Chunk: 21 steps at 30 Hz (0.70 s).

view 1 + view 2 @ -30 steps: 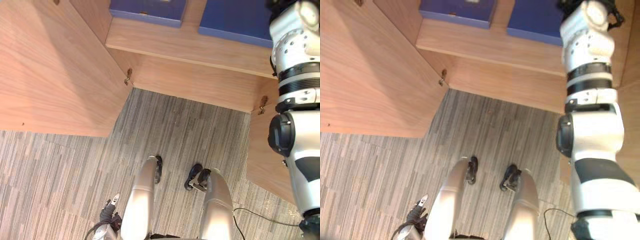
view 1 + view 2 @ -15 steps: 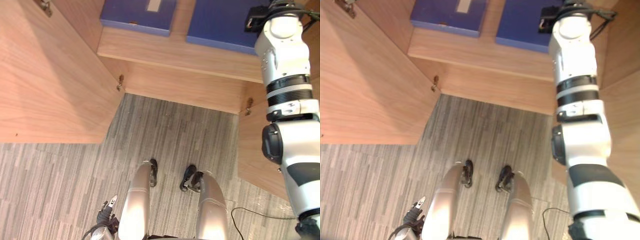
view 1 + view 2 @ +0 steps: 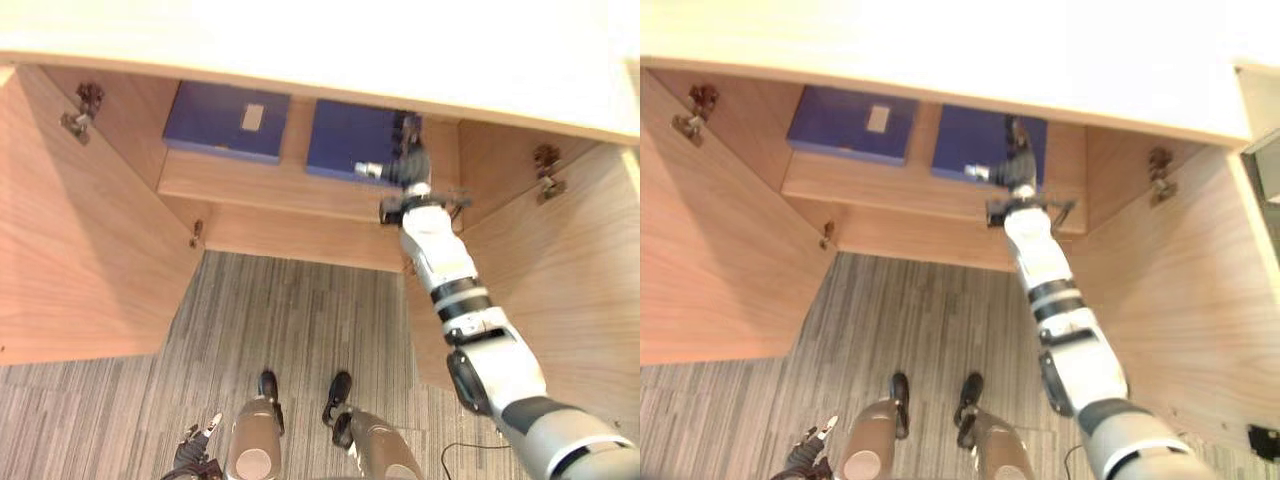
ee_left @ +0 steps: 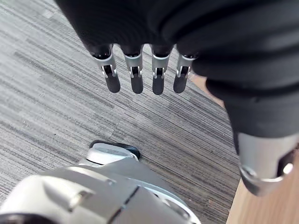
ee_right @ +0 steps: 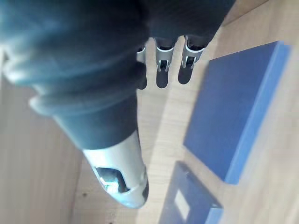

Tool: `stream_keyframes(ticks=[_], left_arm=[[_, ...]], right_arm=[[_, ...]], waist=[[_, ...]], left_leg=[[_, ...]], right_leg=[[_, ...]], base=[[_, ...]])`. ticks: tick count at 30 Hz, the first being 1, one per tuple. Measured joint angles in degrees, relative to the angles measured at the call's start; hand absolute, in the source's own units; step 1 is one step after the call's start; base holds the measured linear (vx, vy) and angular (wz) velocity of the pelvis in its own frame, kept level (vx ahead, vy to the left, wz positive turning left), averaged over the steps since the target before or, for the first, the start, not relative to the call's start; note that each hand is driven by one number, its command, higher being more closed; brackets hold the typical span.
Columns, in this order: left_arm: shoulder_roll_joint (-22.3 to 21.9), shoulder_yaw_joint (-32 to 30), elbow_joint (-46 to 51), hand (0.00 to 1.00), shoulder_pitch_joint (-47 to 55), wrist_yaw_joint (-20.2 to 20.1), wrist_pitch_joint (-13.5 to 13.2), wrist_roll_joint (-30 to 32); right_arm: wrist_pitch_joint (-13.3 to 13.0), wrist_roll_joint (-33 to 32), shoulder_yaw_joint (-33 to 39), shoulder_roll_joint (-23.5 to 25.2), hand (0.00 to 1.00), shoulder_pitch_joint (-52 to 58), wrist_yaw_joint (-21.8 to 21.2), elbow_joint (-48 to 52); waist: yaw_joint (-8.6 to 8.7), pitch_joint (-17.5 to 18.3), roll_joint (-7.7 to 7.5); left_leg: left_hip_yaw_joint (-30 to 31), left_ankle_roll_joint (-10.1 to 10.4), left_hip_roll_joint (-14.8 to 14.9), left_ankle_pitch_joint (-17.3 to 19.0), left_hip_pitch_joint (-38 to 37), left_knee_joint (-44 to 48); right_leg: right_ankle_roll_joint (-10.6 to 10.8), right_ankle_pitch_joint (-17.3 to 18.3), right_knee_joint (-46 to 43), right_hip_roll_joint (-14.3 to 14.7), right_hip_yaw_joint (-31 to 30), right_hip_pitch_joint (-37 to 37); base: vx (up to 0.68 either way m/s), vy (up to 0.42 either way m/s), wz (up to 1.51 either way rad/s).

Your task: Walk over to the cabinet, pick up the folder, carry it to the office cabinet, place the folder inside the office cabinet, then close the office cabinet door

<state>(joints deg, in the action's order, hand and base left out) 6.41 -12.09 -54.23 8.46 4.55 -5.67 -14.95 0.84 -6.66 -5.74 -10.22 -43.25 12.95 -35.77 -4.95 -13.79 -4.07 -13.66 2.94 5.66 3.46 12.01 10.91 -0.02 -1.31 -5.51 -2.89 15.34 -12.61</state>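
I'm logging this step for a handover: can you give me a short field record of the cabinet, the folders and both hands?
cabinet: open, left door and right door swung out
shelf: holds two blue folders lying flat, side by side
left folder: untouched
right folder: not gripped
right hand: inside the cabinet by the right folder, fingers straight, holding nothing
left hand: hangs low over the carpet, fingers straight, empty
stage: folder placed in the cabinet, doors not closed yet

Two blue folders, I count: the plain folder [image 3: 350, 140] right by the right hand [image 3: 408, 165], the labelled folder [image 3: 222, 120] farther off to that hand's left. One shelf [image 3: 270, 192] carries both. Two doors hang open, the left door [image 3: 80, 260] and the right door [image 3: 560, 280], either side of the hand.
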Motion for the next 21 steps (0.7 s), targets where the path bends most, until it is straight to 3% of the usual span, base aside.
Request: stream_keyframes(ticks=[4, 12, 21], left_arm=[[0.7, -0.3, -2.7, 0.0, 0.5, 0.0, 1.3, 5.0], [1.2, 1.9, -2.9, 0.0, -1.0, -0.6, 2.1, 12.1], [-0.7, 8.4, -6.8, 0.0, -5.3, -1.2, 3.7, 20.4]], right_arm=[[-0.3, -1.4, -0.1, 2.0, 0.0, 13.2, -2.9, 0.2], [-0.5, -2.4, 0.1, 2.7, 0.0, 35.0, -6.7, 9.0], [-0.3, -3.6, 8.4, 7.3, 0.0, 48.2, -6.5, 11.2]], waist=[[2.64, 3.6, 0.07], [5.6, 9.0, 0.41], [8.54, 10.6, 0.79]], left_leg=[[-3.0, 0.0, -1.7, -2.6, -5.6, -7.6], [-7.7, -0.9, -3.6, -2.1, -11.5, -9.5], [-12.2, -1.1, -4.2, -1.9, -14.2, -9.7]], right_leg=[[0.8, -1.6, 3.2, 0.0, -3.1, 2.0], [1.6, -4.8, 7.5, -0.3, -9.2, 6.3], [2.0, -5.8, 8.6, -0.2, -14.3, 6.7]], base=[[0.06, 0.022, -0.35], [-0.03, 0.033, -0.36], [-0.13, -0.003, -0.27]])
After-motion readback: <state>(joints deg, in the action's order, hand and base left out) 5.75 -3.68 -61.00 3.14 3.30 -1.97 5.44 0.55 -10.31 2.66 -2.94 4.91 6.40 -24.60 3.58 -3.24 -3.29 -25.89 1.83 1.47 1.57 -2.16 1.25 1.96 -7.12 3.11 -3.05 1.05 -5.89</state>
